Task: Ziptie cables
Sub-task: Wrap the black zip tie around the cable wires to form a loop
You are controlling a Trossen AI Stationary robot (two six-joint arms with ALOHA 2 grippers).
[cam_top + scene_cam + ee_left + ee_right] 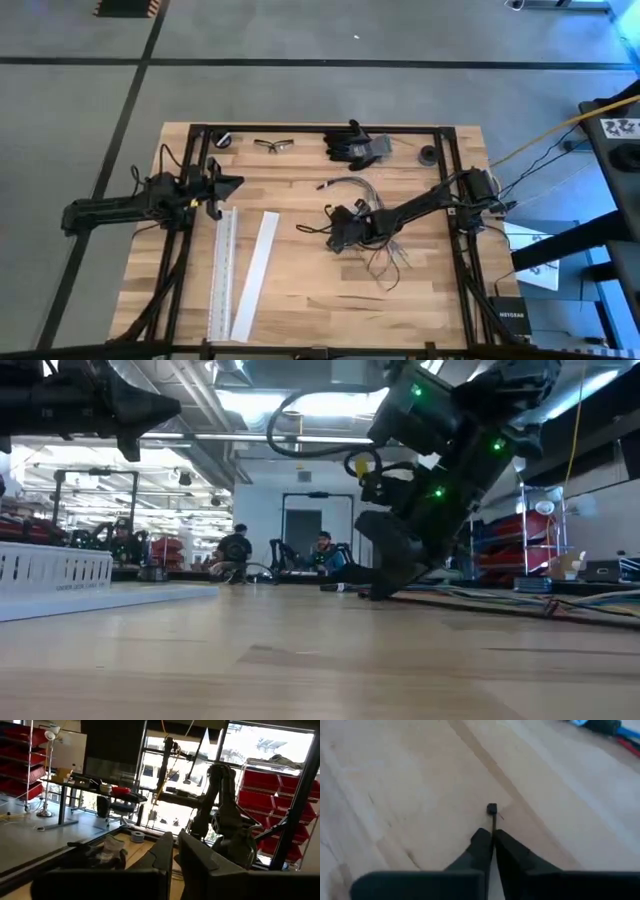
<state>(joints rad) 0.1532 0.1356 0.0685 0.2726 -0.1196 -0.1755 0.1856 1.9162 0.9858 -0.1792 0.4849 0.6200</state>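
The right claw (pixel 338 235) is low at the worktop (pixel 300 290), fingers pinched shut on a thin black ziptie (pixel 492 820) whose head points ahead of its tips, with the cables (pixel 385 255) just behind and beside it. The cables look light, limp and springy, best gripped mid-bundle where strands run together. The left claw (pixel 225 185) waits raised, nearly closed and empty; the wood is smooth, with the black gloves and tape roll ahead.

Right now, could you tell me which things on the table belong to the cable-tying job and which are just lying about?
Job:
cables
right gripper, shut on a thin black strip, likely the ziptie

Lying about:
white channel strips
safety glasses
black gloves
tape roll
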